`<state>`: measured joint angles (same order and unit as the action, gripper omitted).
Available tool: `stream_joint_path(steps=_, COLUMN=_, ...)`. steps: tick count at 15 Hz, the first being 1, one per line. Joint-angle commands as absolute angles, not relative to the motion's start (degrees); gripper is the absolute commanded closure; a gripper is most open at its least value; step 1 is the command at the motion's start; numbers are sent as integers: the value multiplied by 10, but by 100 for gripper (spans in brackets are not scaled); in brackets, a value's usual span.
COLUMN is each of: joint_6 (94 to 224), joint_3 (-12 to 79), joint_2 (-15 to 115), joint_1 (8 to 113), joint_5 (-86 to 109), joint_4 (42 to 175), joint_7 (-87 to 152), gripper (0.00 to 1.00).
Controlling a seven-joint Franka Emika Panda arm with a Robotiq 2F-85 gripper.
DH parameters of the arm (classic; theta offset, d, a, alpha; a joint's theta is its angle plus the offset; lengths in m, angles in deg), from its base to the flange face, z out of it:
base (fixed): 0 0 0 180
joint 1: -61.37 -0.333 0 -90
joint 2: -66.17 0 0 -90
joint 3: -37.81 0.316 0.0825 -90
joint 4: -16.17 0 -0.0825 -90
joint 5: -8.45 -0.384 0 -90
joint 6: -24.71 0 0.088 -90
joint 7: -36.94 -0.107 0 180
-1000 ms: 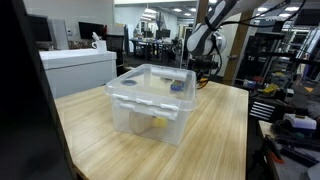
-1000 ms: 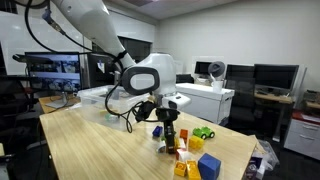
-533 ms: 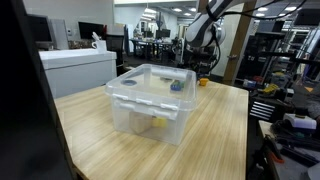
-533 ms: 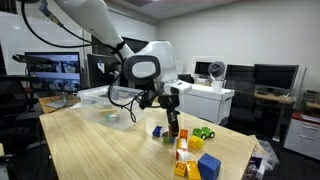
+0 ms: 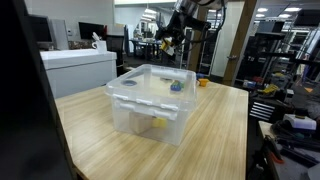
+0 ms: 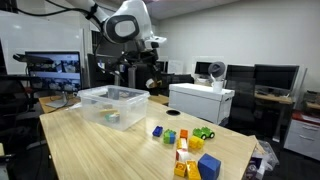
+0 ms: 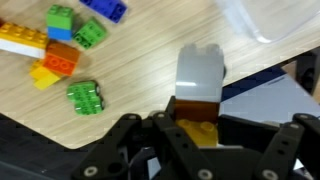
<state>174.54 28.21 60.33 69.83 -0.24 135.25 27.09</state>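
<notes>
On the wrist view my gripper (image 7: 197, 128) is clamped on a grey, brown and yellow block stack (image 7: 200, 82), which stands upright between the fingers, high over the wooden table (image 7: 150, 85) and the loose blocks (image 7: 62, 40). In both exterior views the gripper hangs beside the clear bin (image 5: 150, 100), with office desks behind it.

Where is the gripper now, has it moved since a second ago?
Yes. The gripper rose off the loose blocks, up toward the clear bin, holding a block stack.
</notes>
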Motion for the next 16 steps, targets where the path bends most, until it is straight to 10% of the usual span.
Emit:
stream_joint_path(steps=1, joint_6=1719, joint_3=328, joint_2=677, joint_1=668, joint_5=-42, joint_4=1439, joint_7=327, gripper=90)
stream_joint_path(steps=3, joint_6=1693, joint_3=347, joint_2=692, joint_1=648, joint_5=-59, joint_4=1469, joint_7=354, gripper=90)
stream_joint_path(steps=4, joint_6=1683, joint_3=351, joint_2=694, joint_1=641, joint_5=-58, joint_4=1478, joint_7=355, gripper=40)
stream_joint_path(steps=11, joint_6=1671, joint_3=311, joint_2=684, joint_1=670, joint_5=-58, joint_4=1464, joint_7=337, gripper=2)
stream_joint_path(steps=16, joint_6=1680, joint_3=243, joint_2=654, joint_1=737, joint_5=-31, joint_4=1446, joint_7=306, gripper=0)
